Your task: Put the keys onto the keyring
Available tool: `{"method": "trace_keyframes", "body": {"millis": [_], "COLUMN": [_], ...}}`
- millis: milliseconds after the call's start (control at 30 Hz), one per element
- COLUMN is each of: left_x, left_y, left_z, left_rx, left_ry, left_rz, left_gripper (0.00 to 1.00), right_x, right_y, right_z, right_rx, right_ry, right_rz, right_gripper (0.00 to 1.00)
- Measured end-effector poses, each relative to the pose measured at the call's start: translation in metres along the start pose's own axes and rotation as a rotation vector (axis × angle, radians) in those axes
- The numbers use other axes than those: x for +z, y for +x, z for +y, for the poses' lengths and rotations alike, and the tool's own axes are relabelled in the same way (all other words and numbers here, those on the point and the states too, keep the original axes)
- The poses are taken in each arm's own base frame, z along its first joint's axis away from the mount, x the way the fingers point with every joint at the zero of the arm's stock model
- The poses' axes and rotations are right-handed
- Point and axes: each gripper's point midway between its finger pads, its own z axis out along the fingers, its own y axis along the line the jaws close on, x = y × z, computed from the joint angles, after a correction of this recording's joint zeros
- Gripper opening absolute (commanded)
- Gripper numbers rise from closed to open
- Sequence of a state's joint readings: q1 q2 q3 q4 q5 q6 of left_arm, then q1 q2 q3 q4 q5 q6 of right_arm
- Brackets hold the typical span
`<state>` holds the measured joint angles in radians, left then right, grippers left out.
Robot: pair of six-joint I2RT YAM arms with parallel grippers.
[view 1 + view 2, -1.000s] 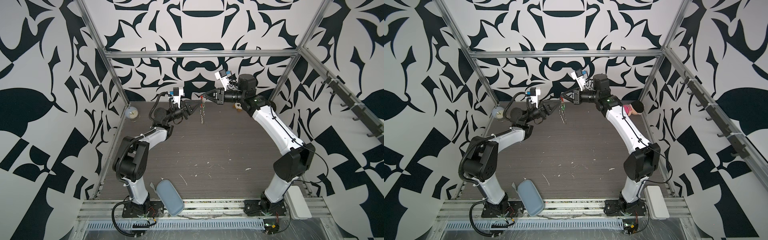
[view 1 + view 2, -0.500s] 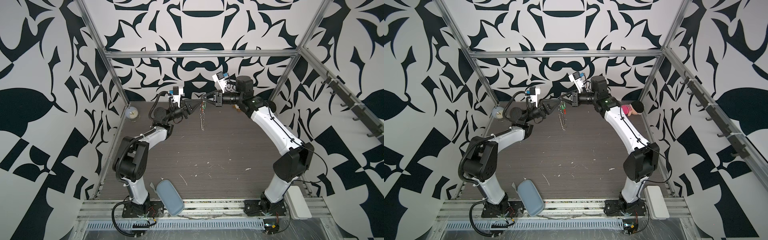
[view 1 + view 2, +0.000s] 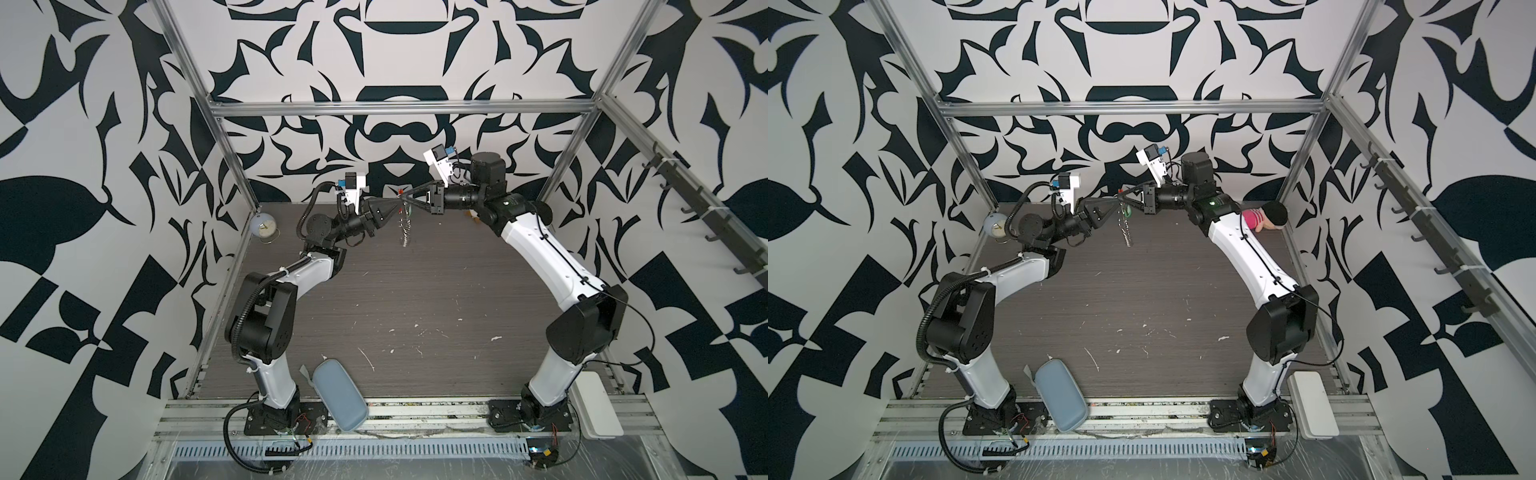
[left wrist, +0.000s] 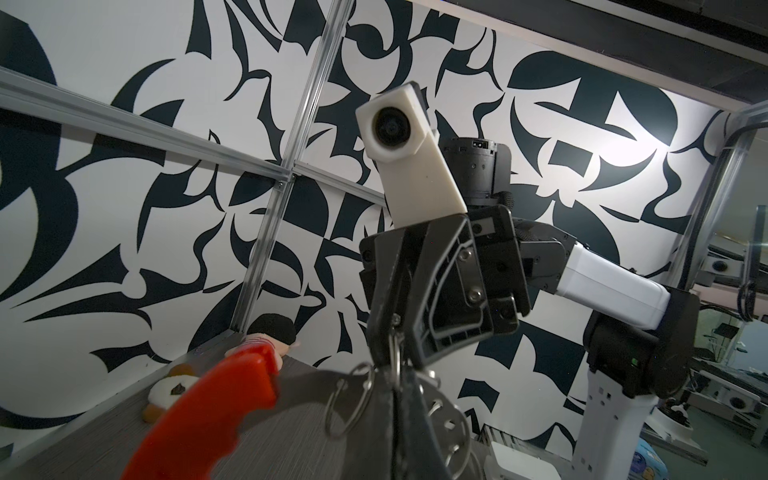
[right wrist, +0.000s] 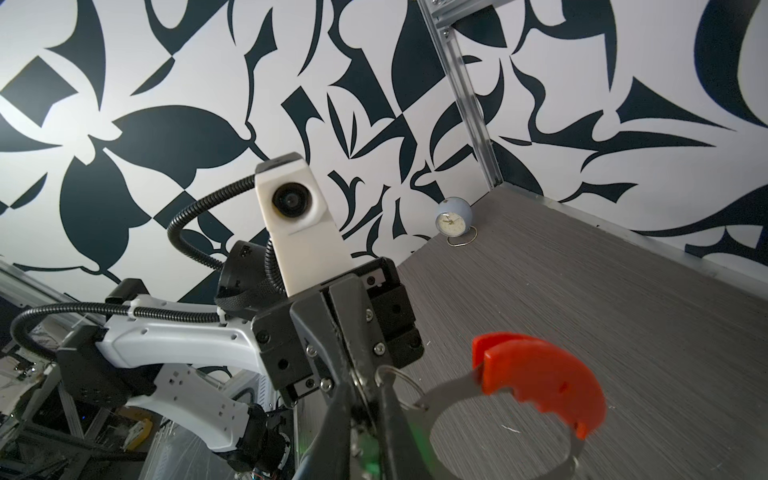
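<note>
Two grips mid-air | left gripper (image 5: 353,376) clamped keyring (image 4: 199,415) | right gripper (image 4: 390,332) pinched keys (image 5: 368,452), jaws nearly closed | risk was keys dropping if pinch slackened before threading.

The keyring (image 3: 402,204) hangs in the air near twelve o'clock over the table (image 3: 415,311), red bar (image 4: 199,415) uppermost, small silver rings (image 3: 1126,235) dangling below it. The keys (image 5: 368,451) show only as a blurred green smear, seemingly right against the loop.
</note>
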<state>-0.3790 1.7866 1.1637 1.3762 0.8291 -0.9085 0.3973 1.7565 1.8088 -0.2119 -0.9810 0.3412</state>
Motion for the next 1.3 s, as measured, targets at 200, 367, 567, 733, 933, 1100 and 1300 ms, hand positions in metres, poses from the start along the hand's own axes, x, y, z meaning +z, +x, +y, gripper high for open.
{"method": "trace_keyframes", "body": {"millis": [200,367,567,733,933,1100,1300], "left_x": [0.0,0.0,0.0,-0.004,-0.024,-0.028,-0.019], "left_y": [0.0,0.0,0.0,0.0,0.011,0.023,0.021], "left_z": [-0.002,-0.002,-0.002,0.006,0.03,0.034,0.021], "left_rx": [-0.003,-0.004,-0.003,0.023,0.078,0.121,0.146], "left_ry": [0.009,0.01,0.01,-0.015,-0.105,-0.131,-0.053], "left_rz": [0.004,0.004,0.004,0.011,0.111,0.273,0.394], "left_gripper": [0.0,0.0,0.09,0.22,0.24,0.25,0.25], "right_x": [-0.001,-0.001,-0.002,-0.003,-0.006,-0.014,-0.015], "right_y": [-0.001,-0.001,-0.001,0.007,0.034,0.043,0.036], "right_z": [-0.001,-0.001,-0.002,-0.008,-0.031,-0.033,-0.021], "right_rx": [-0.01,-0.015,-0.035,-0.059,-0.122,-0.19,-0.262], "right_ry": [-0.001,0.001,0.01,0.08,0.218,0.271,0.259], "right_rz": [-0.002,-0.004,-0.002,0.039,0.139,0.211,0.219], "right_gripper": [0.0,0.0,0.0,0.0,0.0,0.0,0.0]}}
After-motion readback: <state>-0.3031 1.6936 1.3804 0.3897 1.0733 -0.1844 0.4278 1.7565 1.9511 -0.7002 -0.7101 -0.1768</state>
